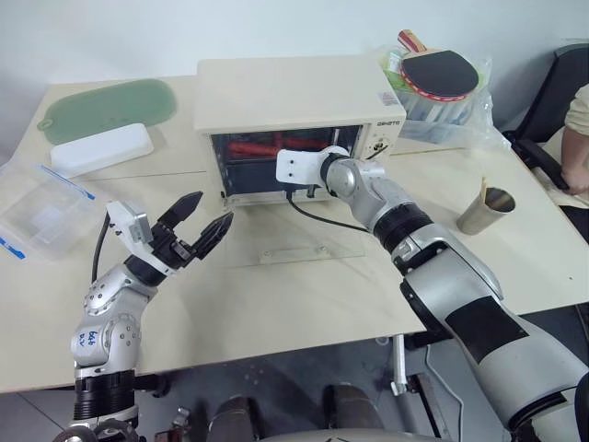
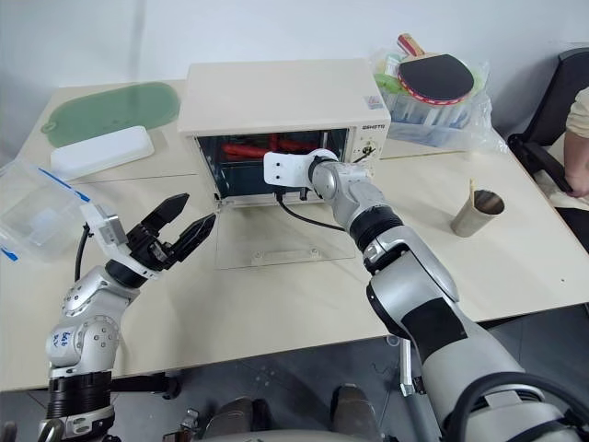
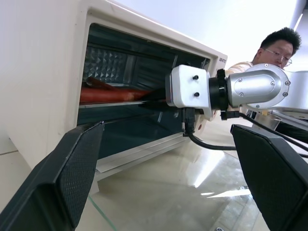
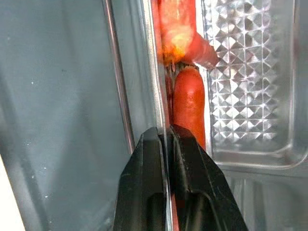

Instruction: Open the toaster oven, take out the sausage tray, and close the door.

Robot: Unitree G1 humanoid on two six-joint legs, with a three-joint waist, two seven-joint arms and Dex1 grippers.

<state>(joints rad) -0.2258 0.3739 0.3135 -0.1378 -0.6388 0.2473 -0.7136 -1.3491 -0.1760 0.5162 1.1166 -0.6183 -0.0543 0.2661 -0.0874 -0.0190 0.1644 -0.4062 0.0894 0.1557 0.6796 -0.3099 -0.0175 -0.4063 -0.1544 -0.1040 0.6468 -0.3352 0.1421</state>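
Head views: I have the toaster oven (image 1: 299, 110) at the back of the surface (image 1: 276, 304), the door (image 1: 290, 241) folded flat open in front of it. Right tool (image 4: 166, 137) is reaching into the cavity; left tool (image 1: 198, 226) hangs spread wide and empty beside the door, near the clear plastic box (image 1: 37, 207). Left wrist view: sausage tray (image 3: 113, 103) sits on the rack inside the oven, sausages (image 3: 115, 94) on it, right wrist housing just at the mouth. Right wrist view: the black fingers (image 4: 190, 154) are pinched onto the thin front rim of the tray, a sausage end touching one finger. Risks as I judge them: it's an edge-only grip on thin metal, so the tray can pivot or slip out once it clears the rack and dump the sausages. Pulling off-axis could jam it in the rails and drag the oven forward. The cable under the right wrist could snag the open door.
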